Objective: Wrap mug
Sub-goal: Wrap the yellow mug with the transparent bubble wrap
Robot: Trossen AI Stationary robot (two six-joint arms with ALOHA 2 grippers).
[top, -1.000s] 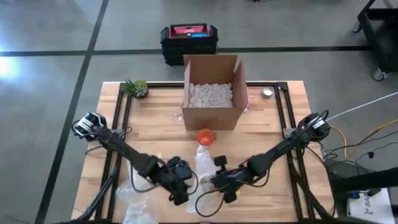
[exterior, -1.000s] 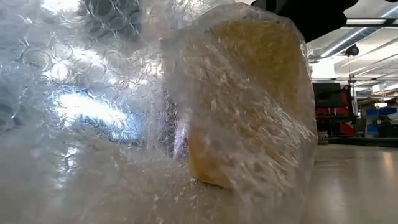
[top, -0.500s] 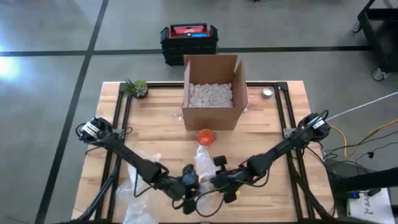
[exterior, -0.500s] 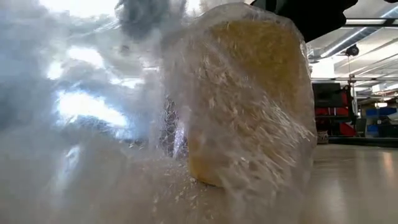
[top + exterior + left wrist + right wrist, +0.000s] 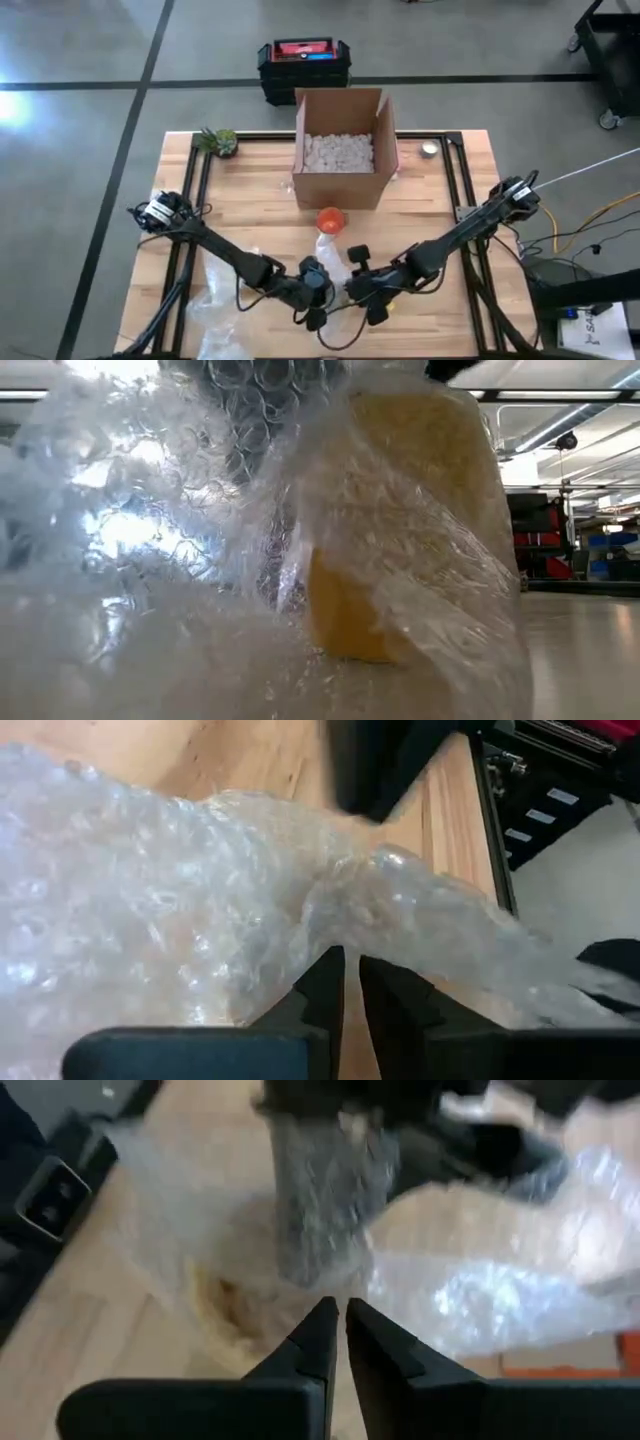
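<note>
Left gripper (image 5: 316, 300) shifted right, meeting bubble wrap (image 5: 330, 262)

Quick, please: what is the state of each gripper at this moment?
Left gripper: closed on the bubble wrap.
Right gripper: closed, nothing seen between its fingers.

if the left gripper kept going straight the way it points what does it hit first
Most likely the bubble wrap bunched right ahead of the left gripper, whose fingers are nearly closed. The right arm's dark body lies beyond it; depth is unclear.

Cardboard box (image 5: 340, 150), small plant (image 5: 219, 141), black case (image 5: 303, 66).
</note>
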